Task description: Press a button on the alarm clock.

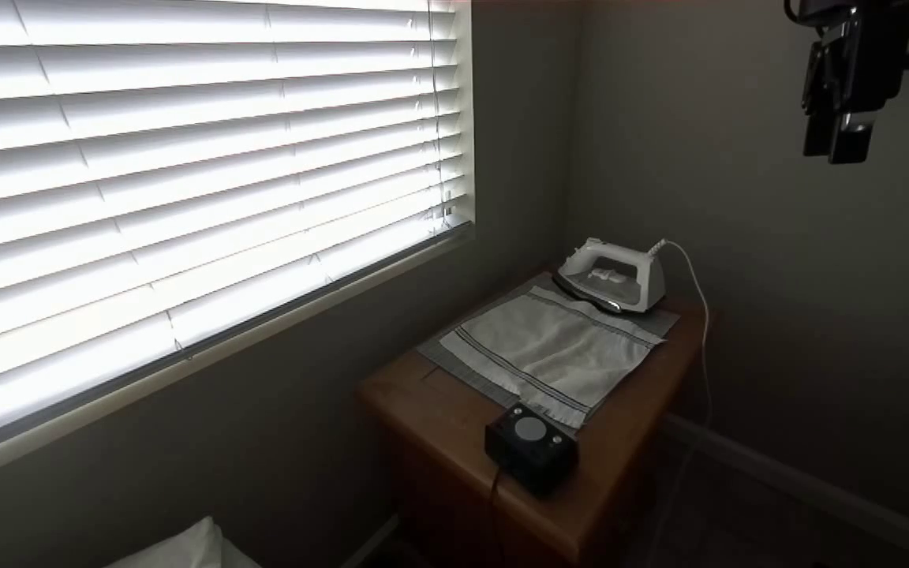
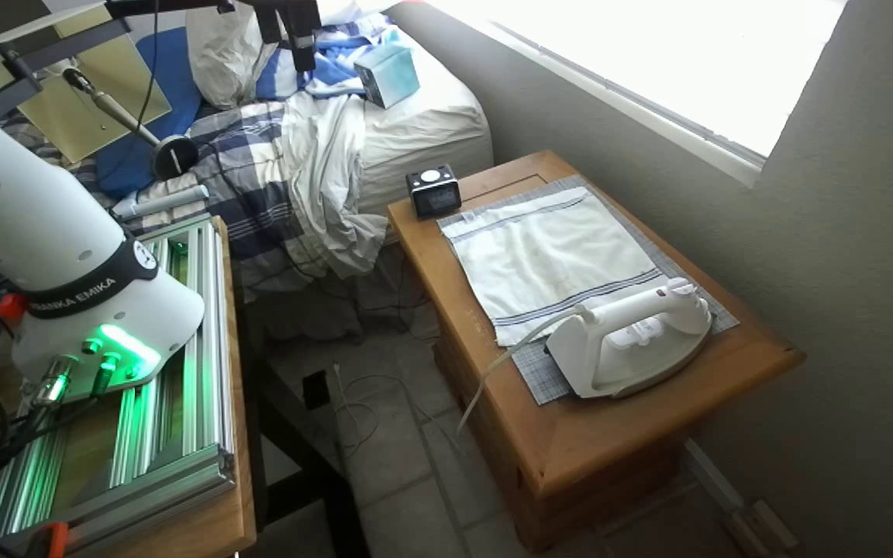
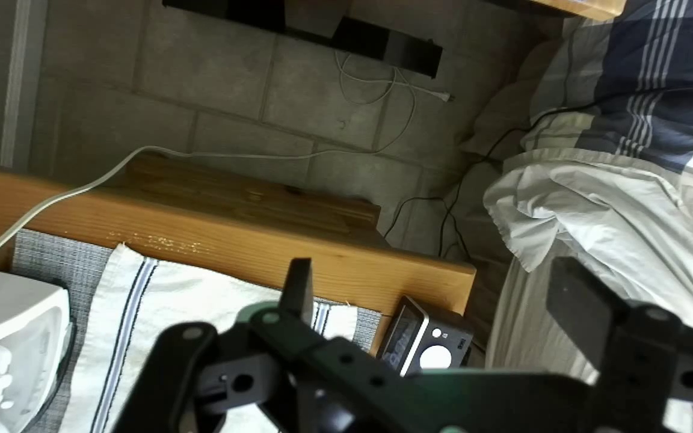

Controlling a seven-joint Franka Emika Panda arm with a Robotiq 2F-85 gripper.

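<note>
The alarm clock [image 1: 532,454] is a small black box with a large pale round button and smaller buttons on top. It stands upright on a corner of the wooden nightstand [image 2: 485,364] in both exterior views [image 2: 436,198]. My gripper [image 1: 837,146] hangs high above the nightstand's level and apart from the clock; an exterior view also shows it at the top edge [image 2: 287,48]. In the wrist view the gripper [image 3: 434,288] is open and empty, its fingers wide apart. The clock [image 3: 428,340] appears between and below the fingers, its lower part hidden by the gripper body.
A white iron [image 2: 625,341] stands on the nightstand's other end, its cord [image 2: 485,380] hanging over the edge. A striped white towel [image 2: 551,256] lies on a grey mat between iron and clock. A bed [image 2: 446,116] and a window wall [image 1: 289,394] stand close by.
</note>
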